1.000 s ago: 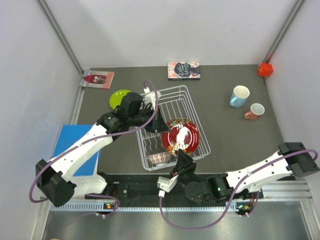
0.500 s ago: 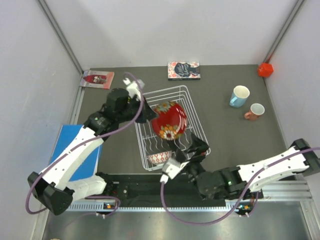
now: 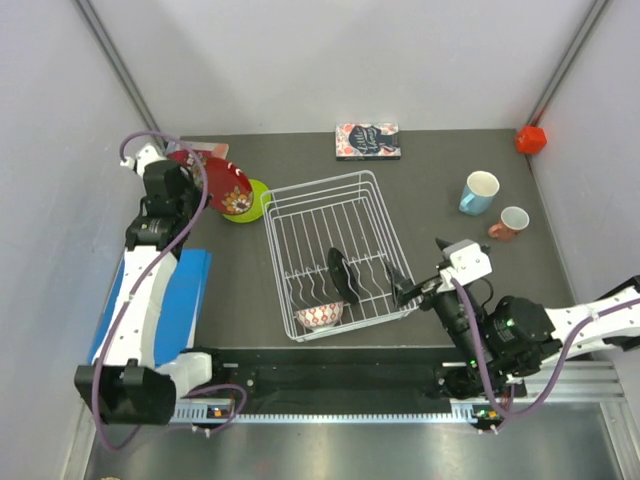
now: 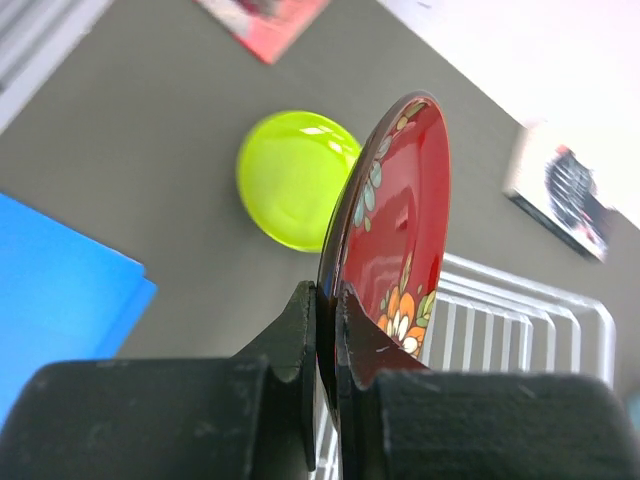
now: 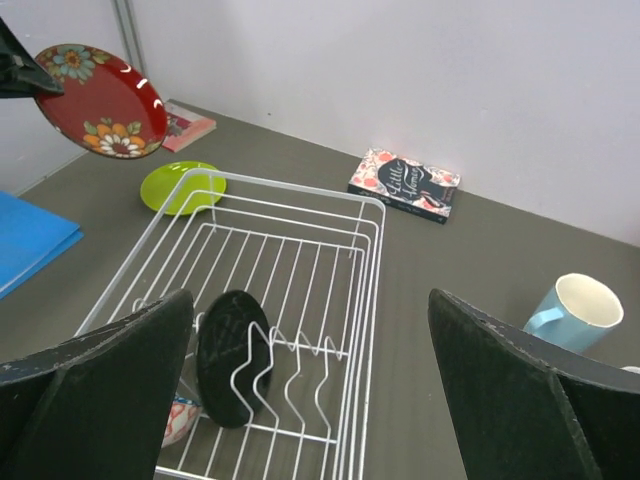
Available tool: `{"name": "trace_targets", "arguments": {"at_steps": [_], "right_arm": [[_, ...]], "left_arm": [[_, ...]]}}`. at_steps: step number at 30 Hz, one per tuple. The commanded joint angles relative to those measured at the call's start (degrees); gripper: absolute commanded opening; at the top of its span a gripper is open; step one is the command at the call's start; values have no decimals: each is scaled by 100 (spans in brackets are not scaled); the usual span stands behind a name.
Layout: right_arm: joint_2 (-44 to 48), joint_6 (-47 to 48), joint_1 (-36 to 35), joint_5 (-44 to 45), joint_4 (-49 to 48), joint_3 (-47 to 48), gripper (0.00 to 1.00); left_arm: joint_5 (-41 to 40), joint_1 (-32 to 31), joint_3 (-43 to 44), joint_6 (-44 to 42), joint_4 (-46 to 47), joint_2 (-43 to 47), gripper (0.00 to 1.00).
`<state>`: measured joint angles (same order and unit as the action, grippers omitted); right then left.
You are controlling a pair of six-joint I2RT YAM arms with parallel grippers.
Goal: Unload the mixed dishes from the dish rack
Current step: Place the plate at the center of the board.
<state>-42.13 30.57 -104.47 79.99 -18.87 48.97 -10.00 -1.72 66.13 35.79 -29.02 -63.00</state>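
Observation:
My left gripper (image 4: 327,300) is shut on the rim of the red floral plate (image 4: 395,230) and holds it on edge in the air. The plate (image 3: 222,185) hangs over the lime-green plate (image 3: 250,208), which lies on the table left of the dish rack (image 3: 372,215). In the rack a black plate (image 3: 342,275) stands upright and a small patterned bowl (image 3: 320,316) sits in the near-left corner. My right gripper (image 5: 310,300) is open and empty, just off the rack's near-right corner (image 3: 408,292). A light-blue mug (image 3: 479,192) and a pink mug (image 3: 511,222) stand on the table at the right.
A dark book (image 3: 367,141) lies behind the rack and a red booklet (image 3: 197,152) at the back left. A blue flat book (image 3: 183,300) lies under the left arm. A small red cube (image 3: 530,139) sits in the far right corner. Walls close in on three sides.
The left arm took the red floral plate from the right gripper and swung it left over the lime-green plate. The right gripper opened wide and drew back to the rack's right.

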Motion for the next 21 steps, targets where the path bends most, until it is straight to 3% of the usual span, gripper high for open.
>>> {"name": "trace_targets", "arguments": {"at_steps": [1, 5, 15, 21], "right_arm": [[55, -875, 5, 61, 251, -133, 100], [222, -1333, -12, 52, 585, -230, 100], [723, -2564, -12, 210, 1851, -371, 100], [654, -2784, -4, 61, 1817, -520, 100]], "left_arm": [[-301, 355, 182, 376, 1010, -492, 0], [-222, 602, 129, 604, 1388, -1117, 0], [-1109, 1058, 304, 587, 1777, -2031, 0], [-663, 1858, 138, 1147, 1855, -2479, 0]]}}
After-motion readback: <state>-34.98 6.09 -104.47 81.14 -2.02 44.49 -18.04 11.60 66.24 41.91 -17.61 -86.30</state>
